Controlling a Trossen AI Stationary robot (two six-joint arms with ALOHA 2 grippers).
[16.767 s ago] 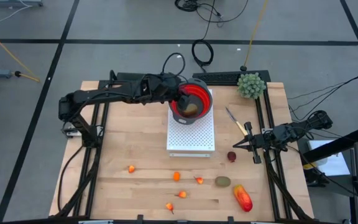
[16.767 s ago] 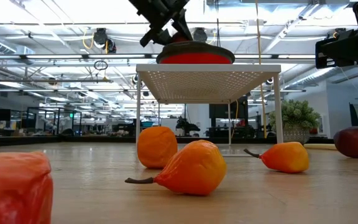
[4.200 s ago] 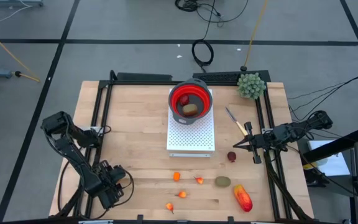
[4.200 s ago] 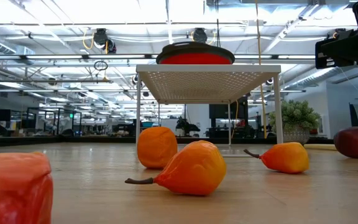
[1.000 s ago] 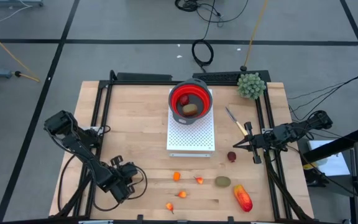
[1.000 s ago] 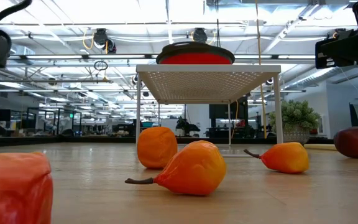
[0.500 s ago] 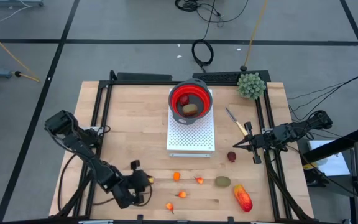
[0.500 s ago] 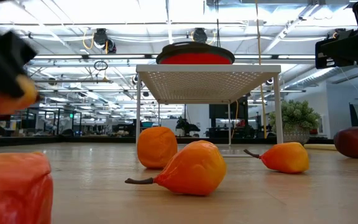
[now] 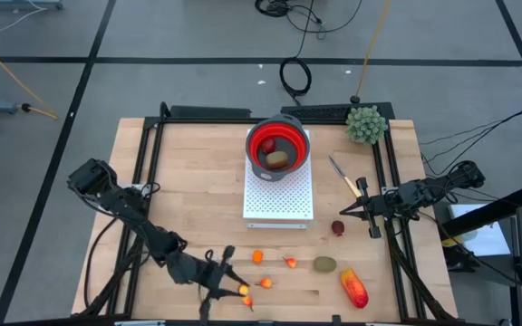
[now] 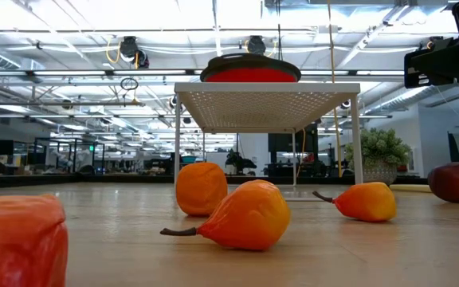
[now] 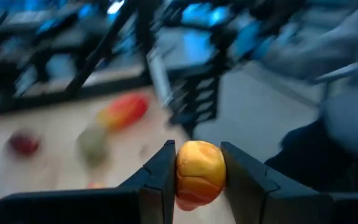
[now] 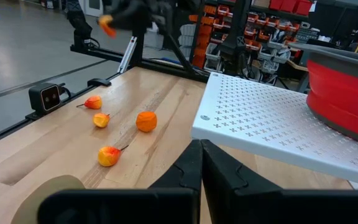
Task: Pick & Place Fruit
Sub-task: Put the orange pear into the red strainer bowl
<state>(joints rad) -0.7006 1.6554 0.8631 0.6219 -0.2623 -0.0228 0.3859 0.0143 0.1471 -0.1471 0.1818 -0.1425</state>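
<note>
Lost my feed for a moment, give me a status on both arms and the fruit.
Left gripper shut on a small orange fruit, above the table's front edge. Right gripper shut, empty, parked by the white rack. Nothing blocking the red bowl.

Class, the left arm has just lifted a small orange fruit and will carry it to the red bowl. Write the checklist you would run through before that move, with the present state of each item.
1. Fruit gripped: the left gripper is shut on a small orange fruit, held between both fingers. Ok.
2. Arm position: the left gripper is over the table's near edge, by the loose fruit. Ok.
3. Bowl in place: the red bowl sits on the white stand. Ok.
4. Room in the bowl: two pieces lie inside, with space left. Ok.
5. Right gripper: shut, empty, waiting at the right side, off the path. Ok.
6. How high the fruit hangs above the table: cannot tell.
</note>
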